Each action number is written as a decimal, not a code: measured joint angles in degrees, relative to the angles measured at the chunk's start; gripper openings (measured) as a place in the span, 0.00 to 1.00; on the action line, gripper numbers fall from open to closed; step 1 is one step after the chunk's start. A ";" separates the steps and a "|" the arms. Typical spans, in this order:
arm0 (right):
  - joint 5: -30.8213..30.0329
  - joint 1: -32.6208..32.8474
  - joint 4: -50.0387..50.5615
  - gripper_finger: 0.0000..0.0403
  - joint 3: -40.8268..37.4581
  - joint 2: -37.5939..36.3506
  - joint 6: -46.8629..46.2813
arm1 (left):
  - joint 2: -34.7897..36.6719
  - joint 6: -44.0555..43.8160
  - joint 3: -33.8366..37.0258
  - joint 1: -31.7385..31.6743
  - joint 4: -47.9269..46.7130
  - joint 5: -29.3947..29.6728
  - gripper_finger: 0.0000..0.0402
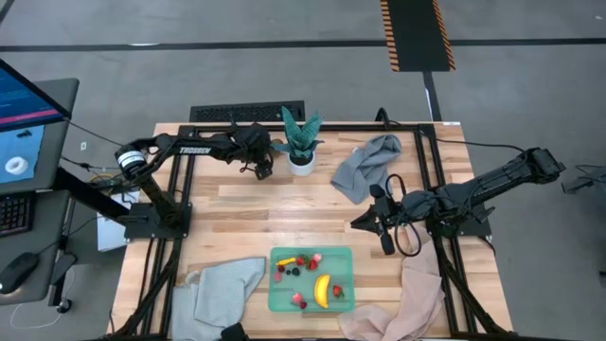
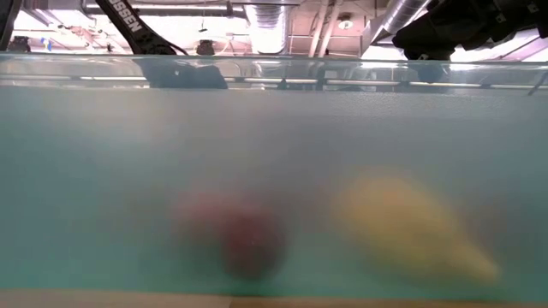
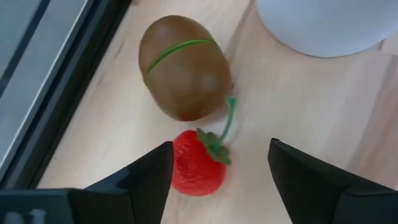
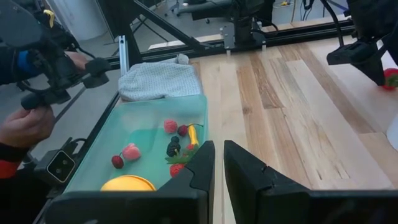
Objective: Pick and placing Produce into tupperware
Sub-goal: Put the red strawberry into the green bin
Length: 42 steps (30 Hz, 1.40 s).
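The left arm reaches along the far edge of the desk [image 1: 284, 204], its pincer [image 1: 258, 163] lowered just beside the white pot [image 1: 302, 165] of the plant [image 1: 300, 134]. In the left wrist view this pincer [image 3: 217, 171] stands wide, its two dark fingers [image 3: 152, 174] on either side of a red strawberry [image 3: 197, 163] lying on the wood; whether they touch it cannot be told. Just beyond the strawberry lies a brown kiwi [image 3: 185, 67] with a green band, the strawberry's green stem curling up beside it. The pot's rim [image 3: 323, 25] is cut off at the frame edge.

The right arm stretches in from the desk's right side, elbow out past the edge, its pincer [image 1: 383, 227] hovering over bare wood near a grey cloth [image 1: 367, 166]. Its fingers [image 4: 202, 165] are nearly together, with only a thin gap and nothing between them.

The tupperware [image 1: 276, 284] sits at the near edge of the desk, between a pale cloth [image 1: 222, 289] and a pinkish cloth [image 1: 412, 303]. Inside lie a banana [image 1: 323, 290], strawberries [image 1: 299, 300] and dark berries [image 1: 294, 270]; the smallest pieces are hard to tell apart. In the low view the tupperware's wall [image 2: 274, 171] fills the frame, and the fruit behind it shows only as a red blur [image 2: 240, 235] and a yellow blur [image 2: 411, 227].

In the right wrist view a person's hand [image 4: 25, 127] holds dark gear beside the desk.
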<state>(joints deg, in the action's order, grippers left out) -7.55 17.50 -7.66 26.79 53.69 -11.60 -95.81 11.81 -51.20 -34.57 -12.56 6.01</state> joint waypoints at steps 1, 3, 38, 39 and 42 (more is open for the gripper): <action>0.00 0.00 0.00 0.15 0.00 0.00 -0.01 | 0.00 -0.03 -0.03 -0.09 -0.04 -0.25 0.60; 0.00 0.00 0.00 0.15 0.00 0.00 -0.02 | 0.00 -0.34 -0.42 -0.32 -0.21 -1.29 0.56; 0.00 -0.02 0.57 0.15 0.02 0.00 0.00 | -6.56 -1.92 -7.08 -1.84 -7.27 -8.19 0.03; 0.00 -0.02 0.58 0.15 0.02 0.00 -0.01 | -6.56 -1.95 -7.28 -1.84 -7.44 -8.50 0.02; 0.00 -0.02 0.57 0.15 0.02 -0.01 -0.01 | -6.56 -2.01 -8.37 -1.84 -9.38 -10.37 0.04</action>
<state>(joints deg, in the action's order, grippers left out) -7.55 17.47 -7.09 26.81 53.68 -11.60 -102.37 9.81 -59.57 -36.40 -21.94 -4.36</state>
